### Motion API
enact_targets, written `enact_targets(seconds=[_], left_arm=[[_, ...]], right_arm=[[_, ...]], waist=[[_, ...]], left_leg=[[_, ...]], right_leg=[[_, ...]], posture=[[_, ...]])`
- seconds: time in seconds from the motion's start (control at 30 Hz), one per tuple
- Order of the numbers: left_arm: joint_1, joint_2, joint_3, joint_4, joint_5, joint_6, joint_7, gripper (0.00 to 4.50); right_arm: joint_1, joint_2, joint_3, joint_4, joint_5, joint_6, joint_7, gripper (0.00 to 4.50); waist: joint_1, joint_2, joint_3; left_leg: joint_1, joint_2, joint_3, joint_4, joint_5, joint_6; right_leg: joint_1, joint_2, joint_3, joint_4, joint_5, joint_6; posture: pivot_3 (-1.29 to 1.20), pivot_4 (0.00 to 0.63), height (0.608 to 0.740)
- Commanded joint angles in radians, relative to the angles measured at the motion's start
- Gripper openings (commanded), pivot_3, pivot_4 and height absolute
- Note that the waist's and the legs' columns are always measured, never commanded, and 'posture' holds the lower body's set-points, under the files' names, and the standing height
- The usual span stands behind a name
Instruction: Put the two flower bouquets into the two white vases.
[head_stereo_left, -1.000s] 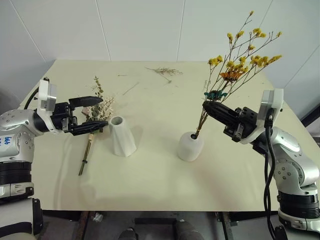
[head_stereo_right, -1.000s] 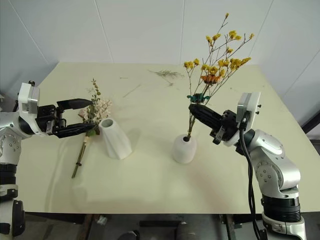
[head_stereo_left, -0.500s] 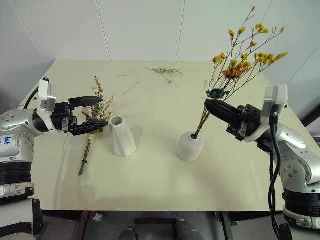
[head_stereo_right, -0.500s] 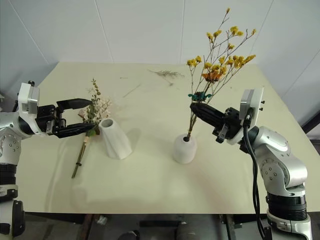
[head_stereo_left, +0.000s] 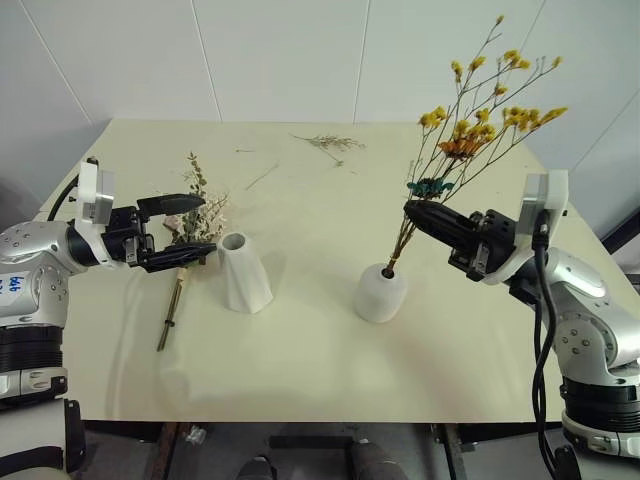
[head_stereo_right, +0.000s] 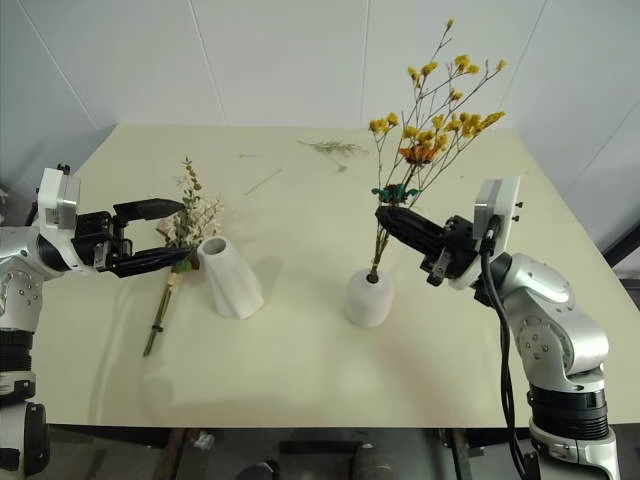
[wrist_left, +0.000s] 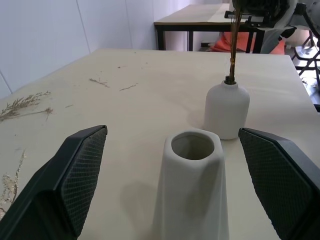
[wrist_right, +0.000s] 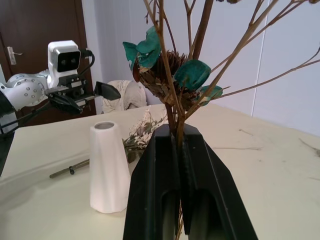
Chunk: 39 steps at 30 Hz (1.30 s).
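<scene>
My right gripper (head_stereo_left: 412, 212) is shut on the brown stems of the yellow-bloomed bouquet (head_stereo_left: 480, 110) and holds it upright, leaning right. The stems' lower end sits in the top hole of the short round white vase (head_stereo_left: 380, 293). The taller tapered white vase (head_stereo_left: 243, 273) stands to its left, with nothing in it. Beside that vase the second bouquet (head_stereo_left: 172, 305), with pale sprigs and green leaves, lies flat on the table. My left gripper (head_stereo_left: 205, 225) hovers open over its flower end, level, pointing at the tall vase (wrist_left: 192, 190), holding nothing.
A small loose dried twig (head_stereo_left: 330, 143) lies near the back of the cream table (head_stereo_left: 300, 370), with a few crumbs around it. A white wall stands right behind the table. Bare tabletop stretches in front of both vases.
The yellow bouquet's top wobbled slightly right and back. Both grippers keep their places and states.
</scene>
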<state>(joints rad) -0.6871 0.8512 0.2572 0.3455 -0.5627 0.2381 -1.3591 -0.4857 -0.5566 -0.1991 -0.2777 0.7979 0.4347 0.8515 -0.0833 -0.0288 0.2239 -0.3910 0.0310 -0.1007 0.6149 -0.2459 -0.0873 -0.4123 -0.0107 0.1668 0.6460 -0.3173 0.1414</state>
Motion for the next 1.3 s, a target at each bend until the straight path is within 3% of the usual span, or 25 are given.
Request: enact_targets(seconds=[0.03, 0.47, 0.6, 0.93, 1.17, 1.3], left_arm=[[0.005, 0.007, 0.035, -0.033, -0.016, -0.013, 0.005, 4.50], [0.014, 0.011, 0.042, -0.037, -0.014, -0.013, 0.009, 4.50], [0.013, 0.008, 0.042, -0.037, -0.013, -0.016, 0.012, 4.50], [0.031, 0.069, 0.078, -0.001, 0.012, -0.037, 0.043, 4.50], [0.142, 0.241, 0.118, 0.076, 0.098, -0.004, 0.073, 4.50], [0.218, 0.342, 0.056, 0.104, 0.194, 0.163, 0.164, 4.50]], right_arm=[[0.009, 0.013, -0.002, -0.012, -0.005, -0.025, 0.008, 0.04], [0.064, 0.003, -0.020, 0.036, -0.049, -0.061, 0.047, 0.04], [0.086, -0.012, -0.008, 0.022, -0.062, -0.066, 0.064, 1.00], [0.139, -0.111, -0.101, -0.015, -0.052, -0.072, 0.094, 4.19], [0.204, -0.258, -0.210, 0.003, -0.072, -0.087, 0.165, 4.19], [0.189, -0.352, -0.256, 0.008, -0.054, -0.073, 0.226, 4.19]], waist=[[0.000, 0.000, 0.000], [0.000, 0.000, 0.000], [0.000, 0.000, 0.000], [0.001, 0.000, 0.000], [-0.002, 0.000, 0.000], [-0.001, 0.000, 0.000]], left_leg=[[0.000, 0.000, 0.000, 0.000, 0.000, 0.000], [0.000, 0.000, 0.000, 0.000, 0.000, 0.000], [0.000, 0.000, 0.000, 0.000, 0.000, 0.000], [0.000, 0.000, 0.000, 0.000, 0.000, 0.000], [0.000, 0.000, 0.001, 0.000, 0.000, 0.000], [0.000, 0.000, 0.001, 0.000, 0.000, 0.000]], right_leg=[[0.000, 0.000, 0.000, 0.000, 0.000, 0.000], [0.000, 0.000, 0.000, 0.000, 0.000, 0.000], [0.000, 0.000, 0.000, 0.000, 0.000, 0.000], [0.000, 0.000, 0.000, -0.001, 0.000, 0.000], [0.000, 0.000, 0.000, -0.001, 0.000, 0.000], [0.000, 0.000, 0.000, -0.001, -0.001, -0.001]], posture=[[0.00, 0.150, 0.740], [0.00, 0.150, 0.740], [0.00, 0.150, 0.740], [0.00, 0.150, 0.740], [0.00, 0.150, 0.740], [0.00, 0.150, 0.740]])
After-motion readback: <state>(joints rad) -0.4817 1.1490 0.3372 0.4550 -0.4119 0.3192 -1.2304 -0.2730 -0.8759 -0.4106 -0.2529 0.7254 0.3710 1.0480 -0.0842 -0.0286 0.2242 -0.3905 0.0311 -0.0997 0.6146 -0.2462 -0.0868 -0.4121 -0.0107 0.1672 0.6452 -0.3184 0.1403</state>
